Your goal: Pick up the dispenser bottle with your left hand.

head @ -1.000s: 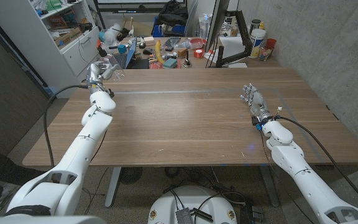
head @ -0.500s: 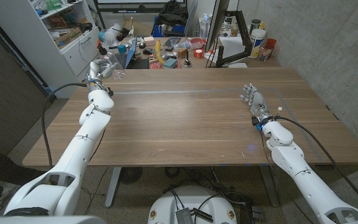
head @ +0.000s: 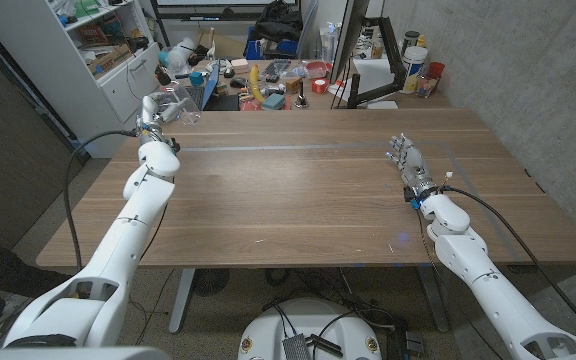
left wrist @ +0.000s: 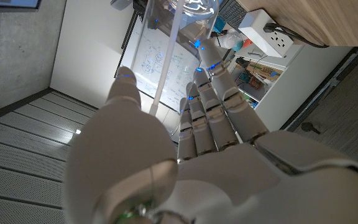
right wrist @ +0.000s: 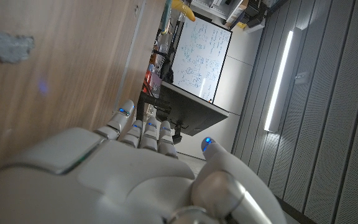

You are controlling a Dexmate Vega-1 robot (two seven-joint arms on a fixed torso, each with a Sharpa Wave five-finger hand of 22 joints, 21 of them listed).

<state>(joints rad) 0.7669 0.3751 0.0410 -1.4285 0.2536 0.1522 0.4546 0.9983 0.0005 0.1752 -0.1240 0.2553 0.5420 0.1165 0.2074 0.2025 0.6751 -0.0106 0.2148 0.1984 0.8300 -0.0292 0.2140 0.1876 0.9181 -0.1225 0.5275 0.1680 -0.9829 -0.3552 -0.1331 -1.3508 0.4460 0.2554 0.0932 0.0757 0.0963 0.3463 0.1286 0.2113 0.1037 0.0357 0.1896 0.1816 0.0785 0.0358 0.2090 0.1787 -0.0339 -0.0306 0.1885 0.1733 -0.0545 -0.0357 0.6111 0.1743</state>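
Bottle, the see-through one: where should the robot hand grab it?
Grab the bottle around its clear body, coming from the side, thumb opposite the fingers. The left robot hand seems to hold it that way now. The body looks easier to wrap than the top.

The table (head: 298, 190) is brown wood-grain, both arms white, the left hand (head: 164, 108) and right hand (head: 406, 157) silvery grey.

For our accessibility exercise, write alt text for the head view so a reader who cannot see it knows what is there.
A wooden table seen from above, with the robot's left hand raised at its far left corner holding a clear dispenser bottle. The right hand stands with fingers apart over the table's right side, holding nothing. Cluttered shelves and boxes sit behind the table.
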